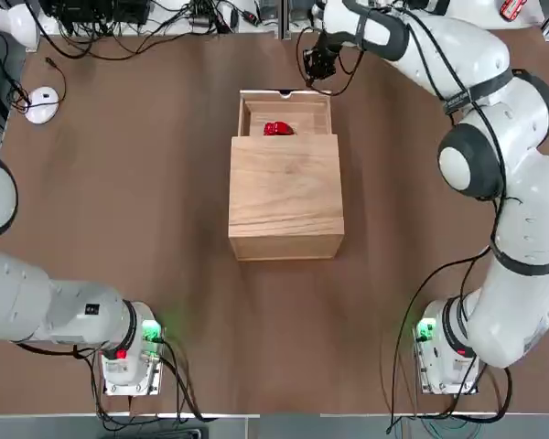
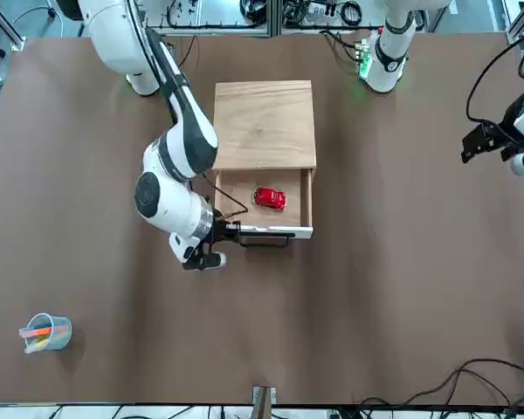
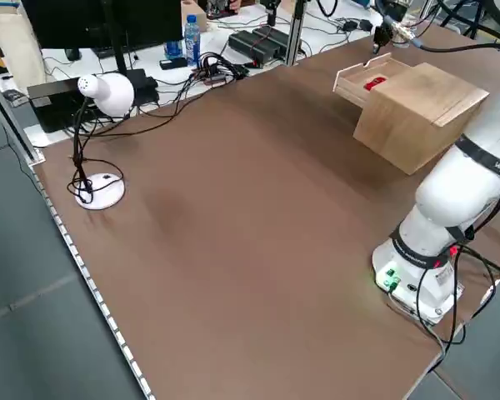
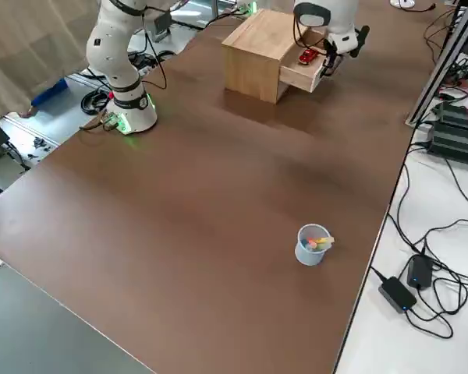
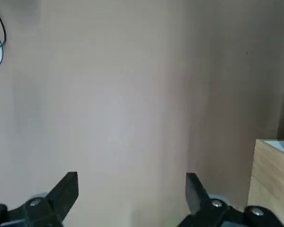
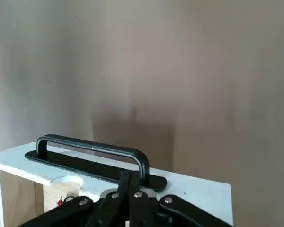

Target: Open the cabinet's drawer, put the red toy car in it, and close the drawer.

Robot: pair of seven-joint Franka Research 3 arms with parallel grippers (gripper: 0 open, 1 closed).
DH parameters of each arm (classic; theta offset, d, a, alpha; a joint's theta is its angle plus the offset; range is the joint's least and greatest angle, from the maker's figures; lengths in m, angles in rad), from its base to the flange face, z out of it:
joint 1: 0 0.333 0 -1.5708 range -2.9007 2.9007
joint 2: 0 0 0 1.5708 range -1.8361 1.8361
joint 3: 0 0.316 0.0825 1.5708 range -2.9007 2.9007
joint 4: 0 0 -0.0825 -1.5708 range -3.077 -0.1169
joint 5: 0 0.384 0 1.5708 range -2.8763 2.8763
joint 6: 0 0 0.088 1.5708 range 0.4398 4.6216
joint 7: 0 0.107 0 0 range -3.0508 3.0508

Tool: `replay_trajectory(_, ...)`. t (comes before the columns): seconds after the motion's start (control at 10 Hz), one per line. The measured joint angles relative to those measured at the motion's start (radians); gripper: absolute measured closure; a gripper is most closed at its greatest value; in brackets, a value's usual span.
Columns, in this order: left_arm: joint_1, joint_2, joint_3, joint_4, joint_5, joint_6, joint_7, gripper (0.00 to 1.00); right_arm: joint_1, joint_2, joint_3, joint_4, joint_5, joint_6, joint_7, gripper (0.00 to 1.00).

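You have two parts behind you: the drawer (image 2: 295, 232) stands open from the cabinet (image 2: 264, 125), and the car (image 2: 270, 199) lies inside it, on its floor. Closing is what you have left. Your right gripper (image 6: 132, 176) is at one end of the drawer's black handle (image 6: 94, 145), its fingers pressed together; you can't be sure whether they touch it. Your next move would likely be a push toward the cabinet. Your left gripper (image 5: 131, 176) is idle over the bench (image 2: 375, 262), left of the cabinet, fingers spread and empty.
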Motion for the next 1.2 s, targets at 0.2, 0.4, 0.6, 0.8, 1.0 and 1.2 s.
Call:
replay_trajectory(0.2,0.0,0.008,0.0,0.0,-0.003,-0.001,0.003,0.0,0.005,0.01,0.0,0.0,0.001,0.034,0.005,0.99)
replay_trajectory(0.4,-0.001,0.016,-0.001,0.005,-0.007,-0.001,0.004,0.03,0.008,0.018,0.0,0.0,0.001,0.045,0.014,0.99)
replay_trajectory(0.6,-0.001,0.015,-0.001,0.009,-0.007,-0.001,0.004,0.05,0.016,0.02,0.0,0.0,0.001,0.044,0.017,0.99)
replay_trajectory(0.8,-0.001,0.016,-0.001,0.009,-0.007,-0.001,0.004,0.06,0.034,0.021,0.001,0.0,0.002,0.042,0.027,0.99)
replay_trajectory(1.0,-0.001,0.016,-0.001,0.009,-0.007,-0.001,0.005,0.06,0.043,0.022,-0.002,0.001,0.002,0.033,0.033,0.99)
replay_trajectory(1.2,-0.001,0.016,-0.001,0.009,-0.007,-0.001,0.008,0.06,0.042,0.026,-0.006,0.014,0.002,0.006,0.033,0.99)
